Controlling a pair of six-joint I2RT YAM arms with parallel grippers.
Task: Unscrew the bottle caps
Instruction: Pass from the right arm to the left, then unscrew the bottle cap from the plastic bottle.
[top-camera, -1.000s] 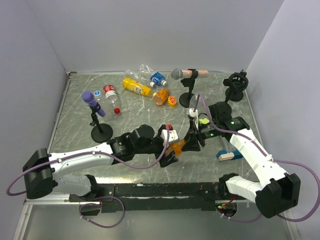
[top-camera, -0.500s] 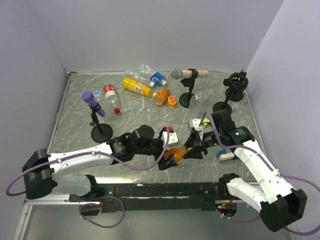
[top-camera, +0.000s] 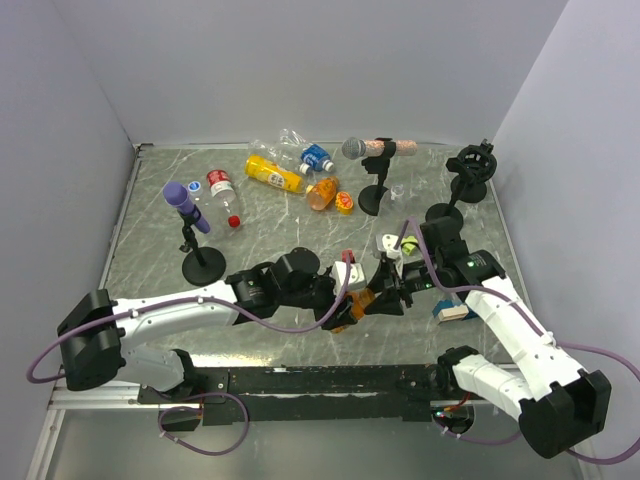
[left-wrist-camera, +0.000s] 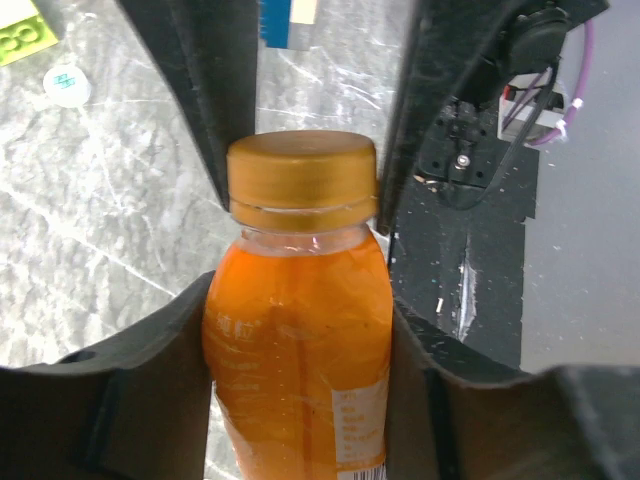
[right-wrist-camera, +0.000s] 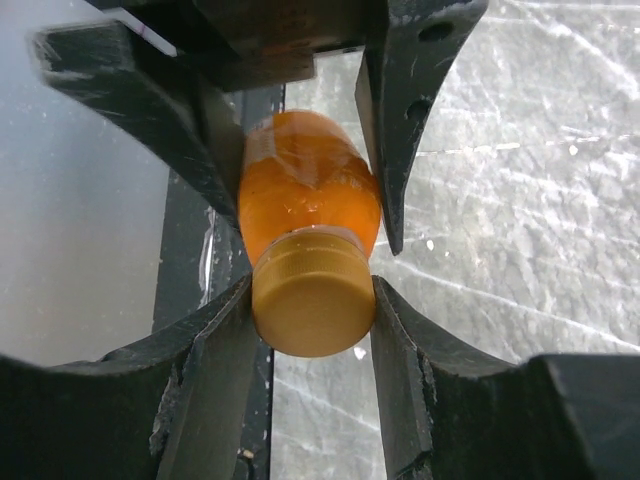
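Near edge of the bench (top-camera: 150, 230), centre: we find a stubby orange bottle (top-camera: 358, 300) caught between both arms. Left end effector (left-wrist-camera: 298, 320) is clamped on the bottle's body. Right end effector (right-wrist-camera: 312, 300) is clamped on its orange-brown cap (left-wrist-camera: 302, 165), which sits on the neck. Far side: a yellow bottle (top-camera: 272, 173) and a red-labelled bottle (top-camera: 220, 185) lie on the bench. A purple-headed microphone (top-camera: 180, 197) stands to their left.

Near the front middle of the table (top-camera: 150, 240), a bottle (left-wrist-camera: 300, 340) sits between both arms, the left gripper (left-wrist-camera: 300, 300) around its body, the right gripper (right-wrist-camera: 310, 285) around its cap (right-wrist-camera: 312, 320). Behind, more bottles (top-camera: 275, 175) lie clustered by the far edge, one microphone (top-camera: 185, 205) standing to their left, a second microphone (top-camera: 355, 148) to their right.
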